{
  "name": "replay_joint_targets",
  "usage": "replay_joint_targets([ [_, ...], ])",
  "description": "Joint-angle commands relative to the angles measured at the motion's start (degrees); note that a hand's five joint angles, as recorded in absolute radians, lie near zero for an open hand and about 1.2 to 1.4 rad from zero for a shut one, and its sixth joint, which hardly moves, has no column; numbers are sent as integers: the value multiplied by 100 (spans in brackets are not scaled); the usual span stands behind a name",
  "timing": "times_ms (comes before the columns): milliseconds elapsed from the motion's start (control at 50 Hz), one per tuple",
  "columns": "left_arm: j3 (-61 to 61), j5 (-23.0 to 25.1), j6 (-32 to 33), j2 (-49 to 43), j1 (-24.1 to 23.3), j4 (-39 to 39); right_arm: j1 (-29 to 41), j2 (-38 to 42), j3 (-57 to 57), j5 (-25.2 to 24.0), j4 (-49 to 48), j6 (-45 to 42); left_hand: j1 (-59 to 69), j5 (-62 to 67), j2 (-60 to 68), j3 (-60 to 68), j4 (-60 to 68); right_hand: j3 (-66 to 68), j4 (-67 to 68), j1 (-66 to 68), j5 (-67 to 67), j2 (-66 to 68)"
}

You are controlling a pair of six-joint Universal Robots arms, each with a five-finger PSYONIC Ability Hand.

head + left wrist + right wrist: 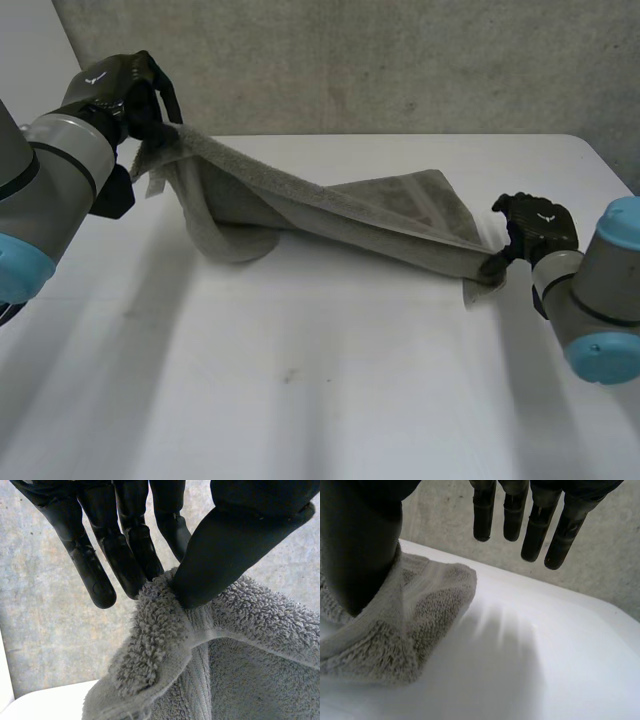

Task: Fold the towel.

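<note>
Pinching towel (330,215) corner between thumb (225,550) and fingers (125,555), left hand (125,95) holds it raised over table's (330,400) far left corner. Towel slopes down across far half, middle sagging onto table. Right hand (540,225) near right edge: thumb on towel's other end, fingers straight, clear of cloth.

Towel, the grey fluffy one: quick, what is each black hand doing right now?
Left hand: shut, thumb and fingers pinching a corner of the grey terry towel.
Right hand: open, fingers straight, thumb lying on another corner.
</note>
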Motion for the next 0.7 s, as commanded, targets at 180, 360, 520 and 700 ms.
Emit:
replay_joint_targets([
  [180, -338, 8, 7, -41, 27, 0, -337, -177, 64, -589, 191, 60, 1150, 1140, 1020, 1028, 1022, 5784, 5786, 5804, 5687, 5897],
  [360, -594, 44, 78, 20, 142, -281, -539, -1320, 108, -1231, 543, -467, 1150, 1140, 1020, 1028, 1022, 5784, 5786, 5804, 5687, 5897],
  [520, -989, 88, 218, 29, 168, -1116, -522, -2295, 55, -1688, 2222, -2120, 1150, 1140, 1020, 1028, 1022, 5784, 5786, 5804, 5687, 5897],
  [700, -1831, 88, 867, 274, 150, -1503, -644, -3155, -15, -1600, 4161, -4279, 1150, 1140, 1020, 1028, 1022, 5784, 5786, 5804, 5687, 5897],
])
